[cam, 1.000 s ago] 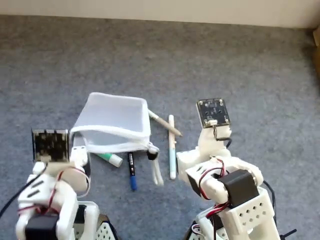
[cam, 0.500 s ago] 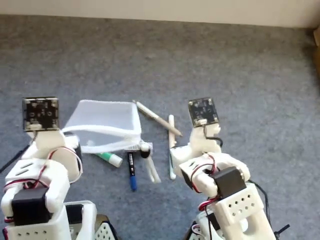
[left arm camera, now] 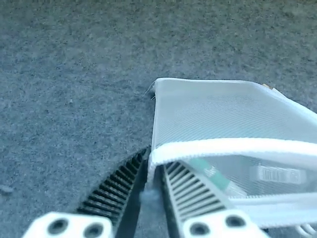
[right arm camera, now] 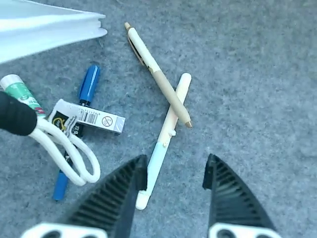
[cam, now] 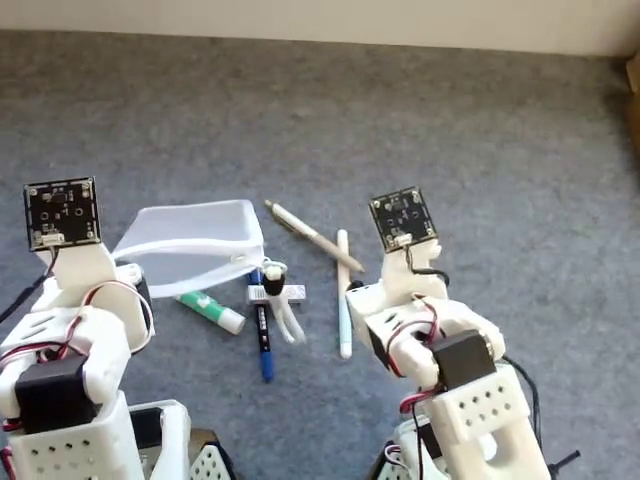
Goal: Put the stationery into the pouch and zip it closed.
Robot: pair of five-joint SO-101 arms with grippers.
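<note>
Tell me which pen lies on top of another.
The beige pen: it crosses over the white and pale blue pen, while the blue pen lies apart from both.

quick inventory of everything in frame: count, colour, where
pouch: 1, white mesh, left of the pens
pull cord: 1, white loop with black bead, at the pouch's zip end
marker: 1, green and white, at the pouch's near edge
blue pen: 1, blue and black, right of the marker
small box: 1, white, across the blue pen
beige pen: 1, lying across the white pen
white pen: 1, white, pale blue end
carpet: grey, under everything
left gripper: black fingers shut on the pouch rim
right gripper: fingers open, over the white pen
</note>
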